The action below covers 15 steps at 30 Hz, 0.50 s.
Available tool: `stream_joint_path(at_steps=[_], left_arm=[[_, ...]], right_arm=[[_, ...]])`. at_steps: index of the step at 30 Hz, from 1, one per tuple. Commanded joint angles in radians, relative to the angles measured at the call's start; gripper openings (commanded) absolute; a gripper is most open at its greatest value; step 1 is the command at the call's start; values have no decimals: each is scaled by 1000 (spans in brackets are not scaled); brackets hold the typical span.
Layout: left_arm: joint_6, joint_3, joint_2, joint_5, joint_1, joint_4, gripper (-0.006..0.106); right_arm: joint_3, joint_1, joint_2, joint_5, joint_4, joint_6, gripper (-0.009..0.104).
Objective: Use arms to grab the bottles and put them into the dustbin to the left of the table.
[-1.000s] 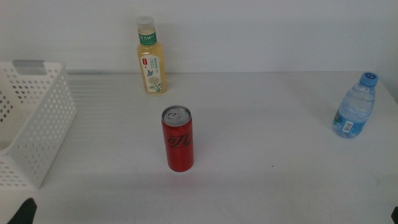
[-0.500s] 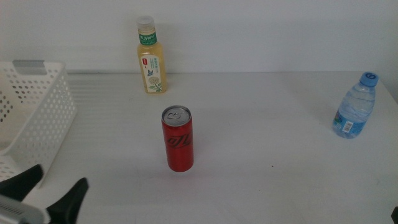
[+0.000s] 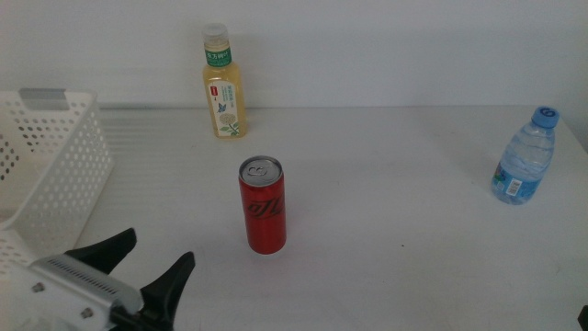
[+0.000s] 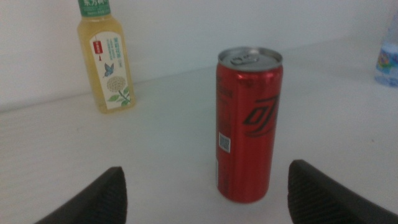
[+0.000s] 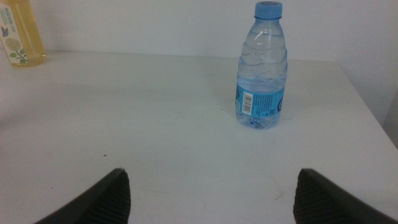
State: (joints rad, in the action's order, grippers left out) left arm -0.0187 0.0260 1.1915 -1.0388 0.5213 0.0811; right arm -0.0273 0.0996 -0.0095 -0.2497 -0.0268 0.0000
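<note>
Middle view shows the white counter (image 3: 386, 211) with the red can (image 3: 263, 204) standing upright near its centre, the yellow bottle (image 3: 222, 83) upright at the far edge behind and slightly left of the can, and the water bottle (image 3: 524, 156) upright far off to the right, well apart from both. The dustbin (image 3: 55, 184), a white basket with rows of round holes, sits at the left edge of the counter. The left gripper (image 3: 147, 262) enters from the lower left corner, just in front of the dustbin's near end, its two dark jaws spread wide and pointed toward the can; it is released and holds nothing, and it is apart from the can. From the left wrist camera, the red can (image 4: 249, 124) stands between the two spread jaws and beyond their tips, with the yellow bottle (image 4: 106, 59) farther back and a sliver of the water bottle (image 4: 388, 59) at the picture's edge. The right gripper (image 5: 211, 186) is out of the middle view; its wrist camera shows its jaws also spread apart and empty, with the water bottle (image 5: 262, 65) upright on the counter ahead and a corner of the yellow bottle (image 5: 22, 37) far off.
</note>
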Motion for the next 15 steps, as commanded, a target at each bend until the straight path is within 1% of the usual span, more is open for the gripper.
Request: stream_joint_path(at_steps=[1, 3, 6, 9, 15], left_arm=[[34, 11, 82, -227, 6, -11, 81], [43, 10, 142, -278, 5, -26, 81], [83, 13, 191, -277, 5, -41, 81], [87, 12, 205, -277, 5, -68, 81], [88, 11, 203, -277, 5, -64, 81]], right_arm=[[7, -5, -28, 72, 6, -8, 79], [7, -5, -28, 72, 6, -8, 79], [7, -5, -28, 72, 6, -8, 79], [7, -5, -28, 72, 6, -8, 79], [7, -5, -28, 72, 6, -8, 79]])
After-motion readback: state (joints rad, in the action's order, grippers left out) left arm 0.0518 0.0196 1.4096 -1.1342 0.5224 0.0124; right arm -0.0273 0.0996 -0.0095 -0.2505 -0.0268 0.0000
